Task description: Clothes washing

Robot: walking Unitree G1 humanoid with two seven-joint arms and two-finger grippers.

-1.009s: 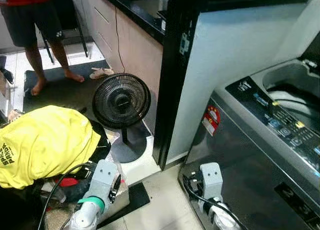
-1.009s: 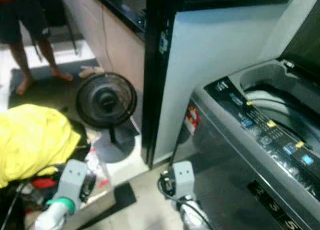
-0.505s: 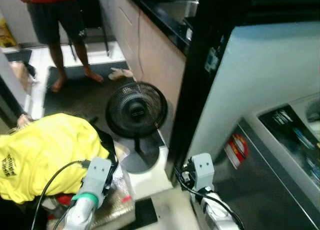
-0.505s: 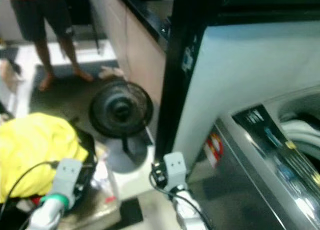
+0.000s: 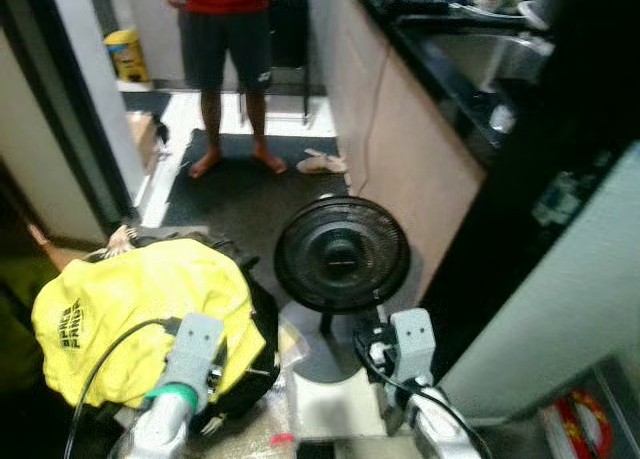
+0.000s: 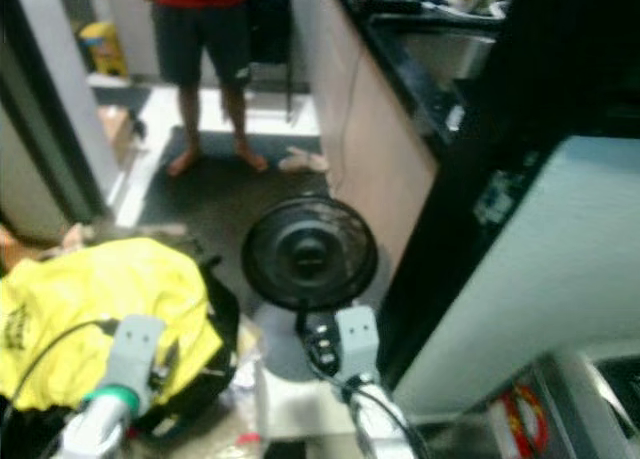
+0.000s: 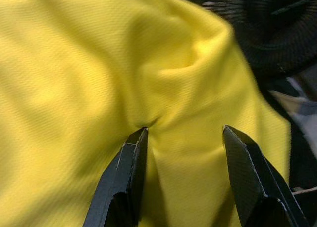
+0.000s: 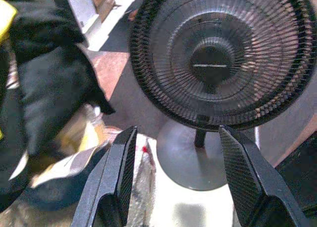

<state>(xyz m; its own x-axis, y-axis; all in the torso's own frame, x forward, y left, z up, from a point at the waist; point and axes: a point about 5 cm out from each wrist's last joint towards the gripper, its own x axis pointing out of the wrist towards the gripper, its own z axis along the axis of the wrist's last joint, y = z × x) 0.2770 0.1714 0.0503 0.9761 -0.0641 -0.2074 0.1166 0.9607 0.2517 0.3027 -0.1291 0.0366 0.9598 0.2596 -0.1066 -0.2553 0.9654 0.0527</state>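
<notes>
A yellow shirt (image 5: pixel 140 314) with dark print lies heaped on a black laundry bag (image 5: pixel 262 344) on the floor at my lower left. My left gripper (image 7: pixel 183 138) is open right over the shirt, one fingertip (image 7: pixel 139 138) pressing into a fold of the yellow cloth (image 7: pixel 99 78). The left arm (image 5: pixel 180 379) reaches in from below. My right gripper (image 8: pixel 173 138) is open and empty, pointing at the black floor fan (image 8: pixel 223 59). A corner of the washing machine with its red sticker (image 5: pixel 575 419) shows at the lower right.
The black fan (image 5: pixel 342 256) stands on a round grey base in the middle of the floor. A person (image 5: pixel 228 49) in a red top and dark shorts stands barefoot on a dark mat behind it. Beige cabinets (image 5: pixel 400 149) and a black panel (image 5: pixel 530 209) line the right. A doorframe (image 5: pixel 95 99) stands left.
The camera has swung left and away from the washing machine, so the fan, the shirt and the person now sit nearer the middle. Both arms hold about the same pose.
</notes>
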